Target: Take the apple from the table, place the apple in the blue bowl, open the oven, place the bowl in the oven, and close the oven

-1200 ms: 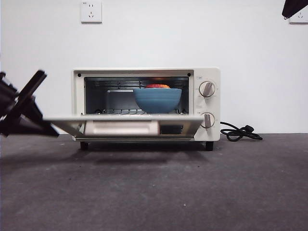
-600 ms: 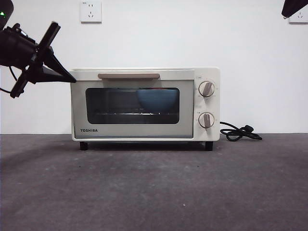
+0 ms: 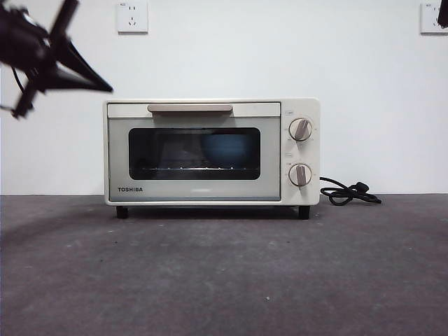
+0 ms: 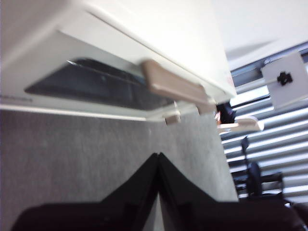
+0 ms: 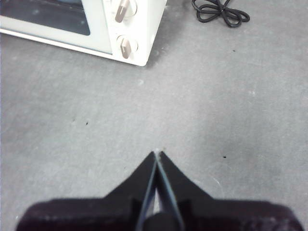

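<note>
apple: hidden | blue bowl [image 3: 229, 150]: dim behind oven [image 3: 210, 150] glass

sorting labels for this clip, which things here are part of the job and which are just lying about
Part of the job:
- oven, door shut
- blue bowl, dimly seen through the glass
- left gripper, shut, up beside the oven's top corner
- table

Just there:
- black cord
- wall sockets
- right gripper, shut, waiting
</note>
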Robot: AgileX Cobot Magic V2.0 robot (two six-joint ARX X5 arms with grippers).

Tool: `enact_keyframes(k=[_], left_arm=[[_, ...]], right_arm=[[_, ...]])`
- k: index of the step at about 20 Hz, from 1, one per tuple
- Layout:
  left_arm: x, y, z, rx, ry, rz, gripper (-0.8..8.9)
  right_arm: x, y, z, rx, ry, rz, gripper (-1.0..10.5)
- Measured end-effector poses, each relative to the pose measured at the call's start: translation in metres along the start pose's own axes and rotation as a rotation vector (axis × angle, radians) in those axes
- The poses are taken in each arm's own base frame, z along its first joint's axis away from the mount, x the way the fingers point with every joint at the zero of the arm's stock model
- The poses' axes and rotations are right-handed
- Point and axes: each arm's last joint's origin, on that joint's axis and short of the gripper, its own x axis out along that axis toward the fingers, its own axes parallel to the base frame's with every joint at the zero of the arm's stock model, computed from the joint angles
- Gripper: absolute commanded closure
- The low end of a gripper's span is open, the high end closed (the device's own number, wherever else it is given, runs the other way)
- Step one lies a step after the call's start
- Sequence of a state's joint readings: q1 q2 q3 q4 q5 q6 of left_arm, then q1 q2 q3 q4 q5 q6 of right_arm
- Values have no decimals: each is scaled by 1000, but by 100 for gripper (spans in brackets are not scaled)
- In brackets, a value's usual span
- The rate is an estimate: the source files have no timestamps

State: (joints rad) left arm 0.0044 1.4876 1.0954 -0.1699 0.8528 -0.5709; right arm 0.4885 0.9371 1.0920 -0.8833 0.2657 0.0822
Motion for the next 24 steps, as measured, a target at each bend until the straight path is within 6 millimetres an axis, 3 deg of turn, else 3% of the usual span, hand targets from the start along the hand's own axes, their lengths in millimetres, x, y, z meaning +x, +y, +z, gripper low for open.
enact_keyframes(k=[8,11,15,19,24], left_arm=[[-94,-88,-45,416,-179,241,818],[-122,-111,-65,523,-250,280,818],[-160,-131,-101,630,-342,428,818],[-179,-138,-127,673,-346,468,817],[-173,-134,-123,653,-312,477,817]], right_arm=[[-18,-10,-7,2,-69,-150,958],[-14,-9,-15,-34,-47,-144,958],[6,-4,-34,-86,39,-97,958],[13,-2,-40,-104,80,-97,943],[14,-2,-39,-107,82,-96,943]])
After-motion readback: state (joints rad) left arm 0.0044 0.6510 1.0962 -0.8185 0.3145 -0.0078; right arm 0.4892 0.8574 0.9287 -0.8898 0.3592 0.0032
